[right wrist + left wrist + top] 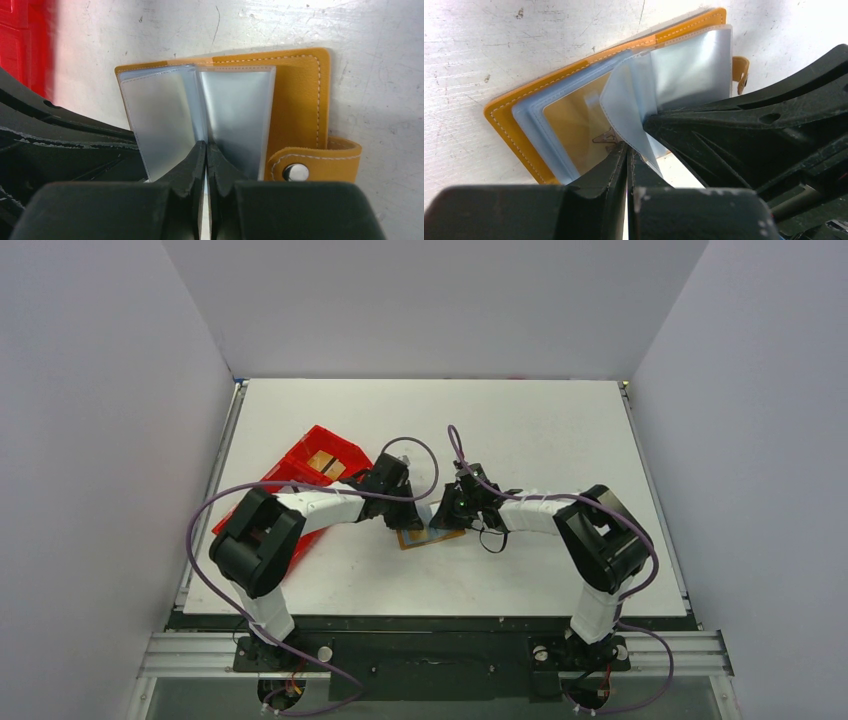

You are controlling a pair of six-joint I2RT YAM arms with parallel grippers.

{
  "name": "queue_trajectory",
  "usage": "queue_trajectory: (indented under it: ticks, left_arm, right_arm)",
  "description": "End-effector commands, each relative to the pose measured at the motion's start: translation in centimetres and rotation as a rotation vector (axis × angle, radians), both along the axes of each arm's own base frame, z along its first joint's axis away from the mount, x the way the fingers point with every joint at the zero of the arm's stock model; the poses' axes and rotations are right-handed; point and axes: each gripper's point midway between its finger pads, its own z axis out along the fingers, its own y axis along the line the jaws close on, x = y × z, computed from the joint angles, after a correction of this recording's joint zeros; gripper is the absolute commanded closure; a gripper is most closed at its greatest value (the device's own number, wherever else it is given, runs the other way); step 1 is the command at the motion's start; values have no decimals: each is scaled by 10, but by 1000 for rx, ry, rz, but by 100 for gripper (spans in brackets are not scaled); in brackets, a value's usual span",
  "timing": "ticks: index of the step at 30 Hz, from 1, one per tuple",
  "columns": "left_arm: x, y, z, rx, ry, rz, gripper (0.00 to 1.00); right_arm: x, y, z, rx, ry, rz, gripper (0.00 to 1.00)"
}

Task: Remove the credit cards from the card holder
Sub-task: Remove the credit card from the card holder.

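The tan card holder [300, 100] lies open on the white table [540, 430] between the arms, its pale blue-grey leaves [235, 115] fanned upward. The left gripper [627, 150] and right gripper [206, 147] each press their fingers together at the leaves' edge. I cannot tell whether either pinches a leaf.

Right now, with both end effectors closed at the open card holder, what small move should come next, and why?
Probably open the right end effector and draw it slowly back, away from the card holder. The left end effector's fingertips are closed at the edge of the curled sleeve, and seem to pin it, so the holder should stay.
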Motion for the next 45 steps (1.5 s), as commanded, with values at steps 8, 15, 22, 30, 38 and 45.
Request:
queue_trajectory:
  ticks: [8, 15, 22, 30, 38, 45]
  left_arm:
    - [13, -12, 4, -25, -38, 5, 100]
    - [16, -24, 8, -40, -50, -14, 100]
    - [19, -43, 15, -52, -70, -50, 100]
    - [25, -65, 16, -61, -82, -89, 100]
    - [25, -71, -2, -37, -52, -105, 100]
    - [21, -67, -5, -17, -46, -112, 100]
  right_arm:
    - [-3, -26, 38, -100, -28, -26, 65]
    - [-1, -53, 60, -177, -63, -83, 61]
    - [-1, -76, 77, -211, -109, -137, 61]
    - [-4, -89, 85, -231, -131, -157, 62]
    - [-4, -91, 82, -238, -125, -156, 63]
    - [-2, -90, 82, -239, -124, -152, 64]
